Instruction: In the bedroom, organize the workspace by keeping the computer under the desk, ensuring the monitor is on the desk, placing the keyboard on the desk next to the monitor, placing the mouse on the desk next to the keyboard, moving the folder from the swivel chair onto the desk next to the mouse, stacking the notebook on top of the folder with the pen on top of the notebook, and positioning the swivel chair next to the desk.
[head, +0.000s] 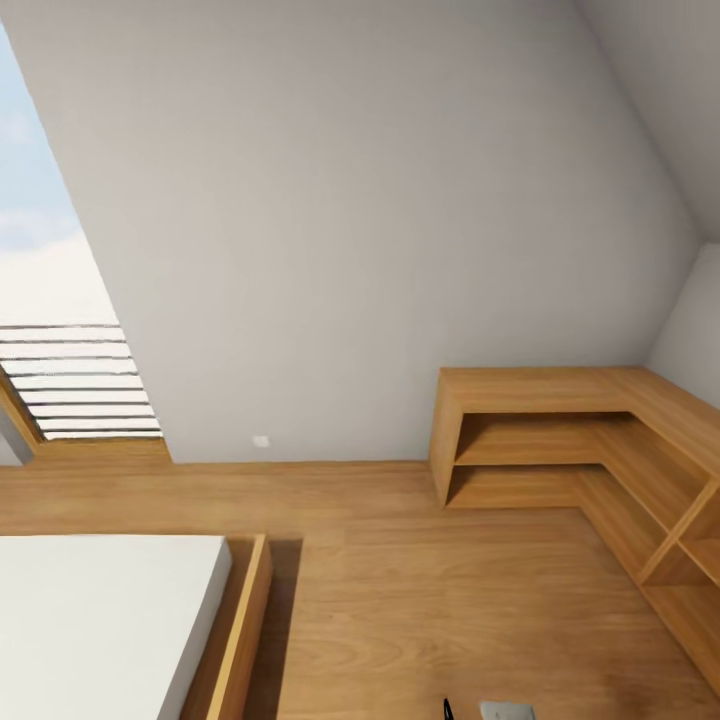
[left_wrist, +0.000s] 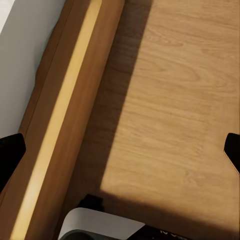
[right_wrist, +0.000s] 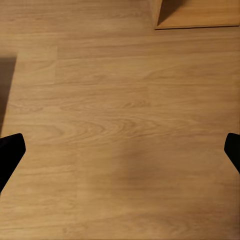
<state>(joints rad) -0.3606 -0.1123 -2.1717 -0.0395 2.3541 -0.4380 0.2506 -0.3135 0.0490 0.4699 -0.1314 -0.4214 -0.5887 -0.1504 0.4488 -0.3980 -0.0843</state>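
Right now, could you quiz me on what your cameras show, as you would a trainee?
1. True or false: the low L-shaped light-wood shelf unit stands in the room's corner.
2. What lies at the head view's lower left: A sofa, B white-topped bed in a wooden frame, C bathtub?
3. Fill in: under the right claw is bare wood ____.

Key: 1 true; 2 B; 3 floor.

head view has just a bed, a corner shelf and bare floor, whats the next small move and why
Probably turn the base to look around the room. Ahead are a bed, a low wooden corner shelf and wood floor; both grippers, left and right, hang open over the floor.
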